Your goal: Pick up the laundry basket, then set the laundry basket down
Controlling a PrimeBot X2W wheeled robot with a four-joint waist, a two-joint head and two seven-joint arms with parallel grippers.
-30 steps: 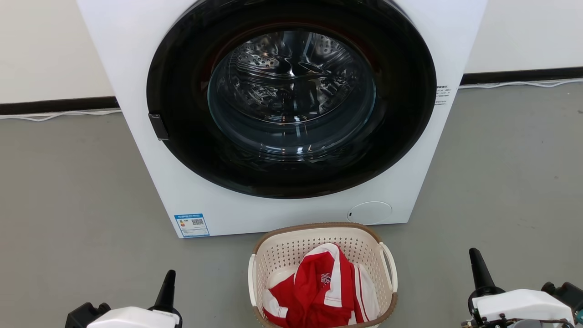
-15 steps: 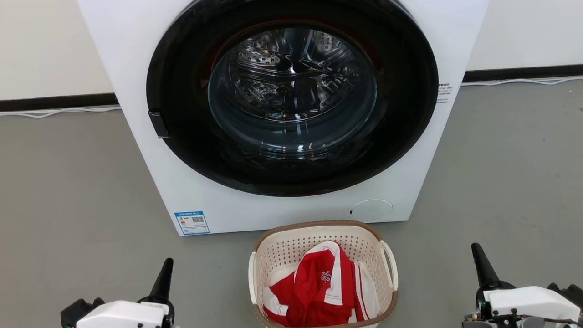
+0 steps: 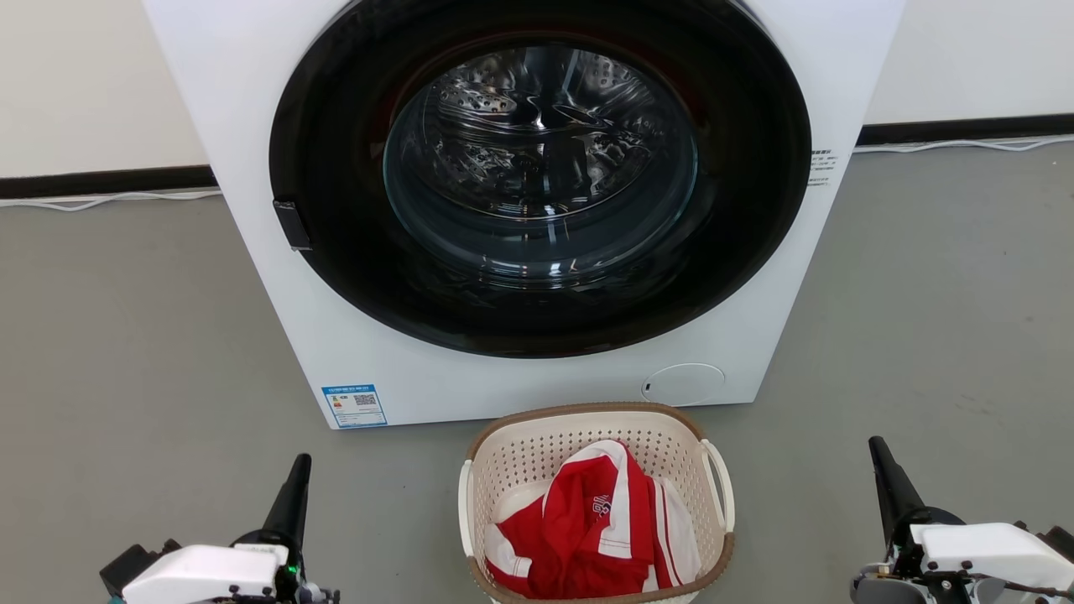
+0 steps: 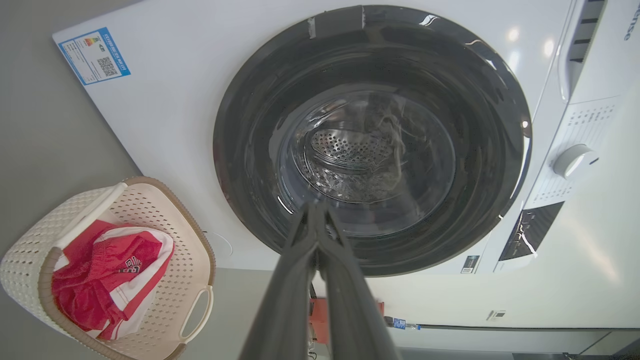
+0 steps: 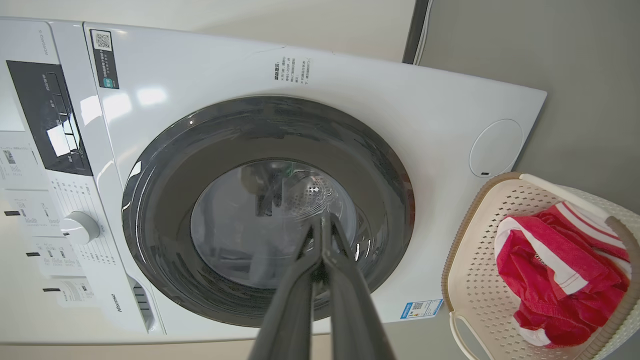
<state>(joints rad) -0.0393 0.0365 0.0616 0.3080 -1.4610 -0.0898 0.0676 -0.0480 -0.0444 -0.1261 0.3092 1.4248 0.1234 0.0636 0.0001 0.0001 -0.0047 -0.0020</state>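
Observation:
The cream perforated laundry basket (image 3: 520,457) with its brown rim stands on the grey floor just before the washer, at the bottom middle of the head view; a red and white garment (image 3: 591,528) lies in it. The basket also appears at the lower left of the left wrist view (image 4: 165,210) and at the right of the right wrist view (image 5: 475,260). My left gripper (image 3: 298,470) is low left of the basket, shut and empty, well apart from it. My right gripper (image 3: 879,453) is low right, shut and empty. Both wrist views show fingers (image 4: 315,225) (image 5: 322,235) pressed together.
A white front-loading washer (image 3: 336,335) with a large dark round door (image 3: 537,184) stands right behind the basket. A white cable (image 3: 109,200) runs along the wall's dark baseboard. Grey floor (image 3: 134,335) spreads to both sides of the washer.
The head view has shifted slightly, so washer and basket sit a little higher. Both grippers reach higher into the picture than a second ago, still shut.

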